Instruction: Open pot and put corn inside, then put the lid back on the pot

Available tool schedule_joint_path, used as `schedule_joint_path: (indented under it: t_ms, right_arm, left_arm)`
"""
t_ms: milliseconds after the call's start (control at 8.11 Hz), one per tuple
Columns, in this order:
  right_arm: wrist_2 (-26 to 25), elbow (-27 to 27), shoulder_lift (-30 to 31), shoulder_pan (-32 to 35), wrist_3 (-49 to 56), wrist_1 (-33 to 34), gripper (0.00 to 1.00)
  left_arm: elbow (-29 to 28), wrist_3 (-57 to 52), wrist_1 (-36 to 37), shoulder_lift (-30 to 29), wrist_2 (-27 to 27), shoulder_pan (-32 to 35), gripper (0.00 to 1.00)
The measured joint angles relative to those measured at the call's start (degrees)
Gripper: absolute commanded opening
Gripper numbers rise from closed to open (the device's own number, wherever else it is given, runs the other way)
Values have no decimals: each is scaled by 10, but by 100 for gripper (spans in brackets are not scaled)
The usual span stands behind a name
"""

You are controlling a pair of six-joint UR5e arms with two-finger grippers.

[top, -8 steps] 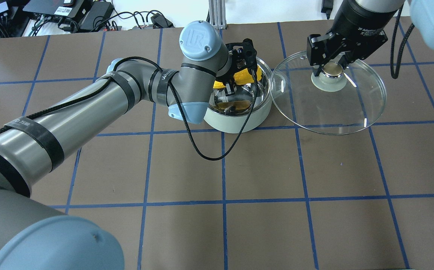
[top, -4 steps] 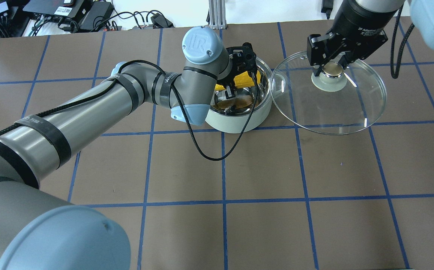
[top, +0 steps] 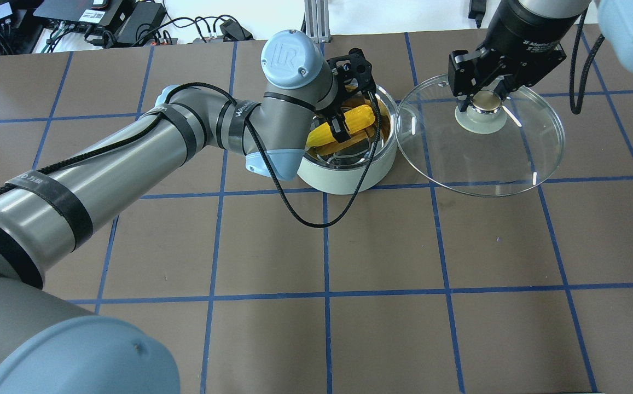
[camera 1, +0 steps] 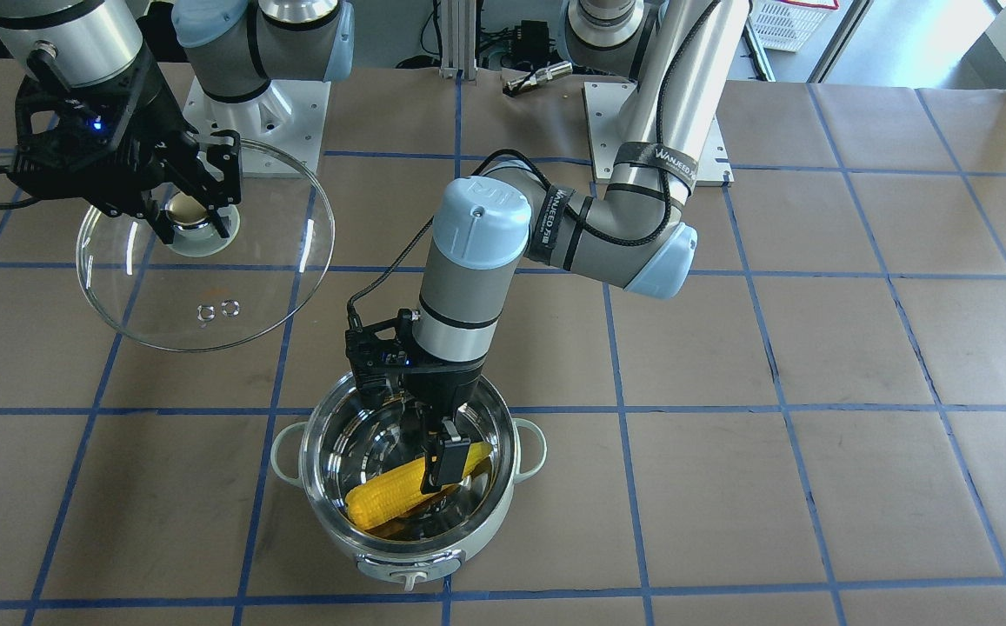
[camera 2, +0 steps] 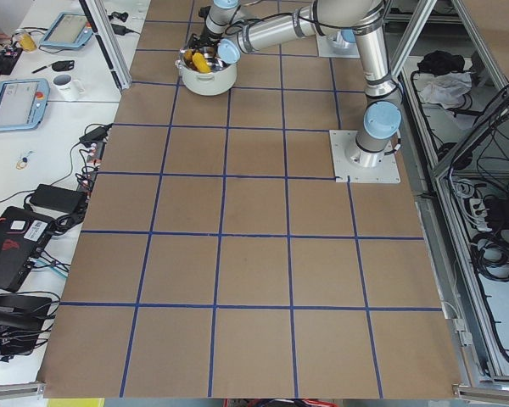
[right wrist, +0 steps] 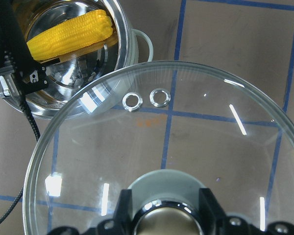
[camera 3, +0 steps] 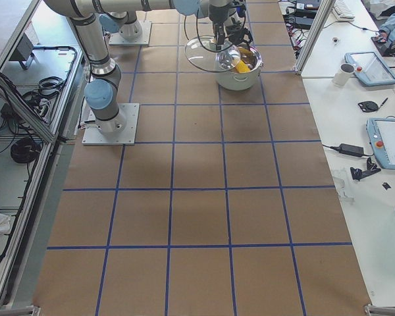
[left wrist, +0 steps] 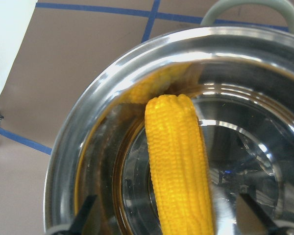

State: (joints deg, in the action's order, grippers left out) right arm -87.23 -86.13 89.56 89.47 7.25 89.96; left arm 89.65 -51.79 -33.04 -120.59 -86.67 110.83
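The mint-green pot stands uncovered at the far middle of the table, but near the camera in the front view. The yellow corn lies inside it, one end against the steel wall. My left gripper hangs over the pot, open; its fingertips stand wide on either side of the corn without touching it. My right gripper is shut on the beige knob of the glass lid and holds it level beside the pot, its edge near the pot's rim.
The left arm's black cable loops down over the table in front of the pot. Cables and electronics and a metal post lie beyond the far edge. A side table with tablets and a mug runs past the pot.
My left gripper has risen a little and opened, and more of the corn now shows lying in the pot. The right gripper and lid have not moved.
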Motion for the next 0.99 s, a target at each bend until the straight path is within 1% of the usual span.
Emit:
schedule_joint_path:
  t_ms: [247, 494, 617, 740, 987]
  right_arm:
    - [1, 0, 0, 0, 0, 3, 1]
    - [2, 0, -1, 0, 2, 18, 0]
    - [2, 1, -3, 0, 2, 28, 0]
    - [1, 2, -5, 2, 3, 41, 0]
    - [-8, 10, -23, 7, 21, 84, 0]
  left_arm:
    - [0, 31, -18, 22, -2, -1, 100]
    - [-1, 97, -82, 71, -4, -8, 100]
    - [-2, 132, -129, 104, -7, -23, 100]
    - [-2, 176, -180, 139, -19, -48, 100]
    - [-2, 237, -270, 196, -36, -124, 100]
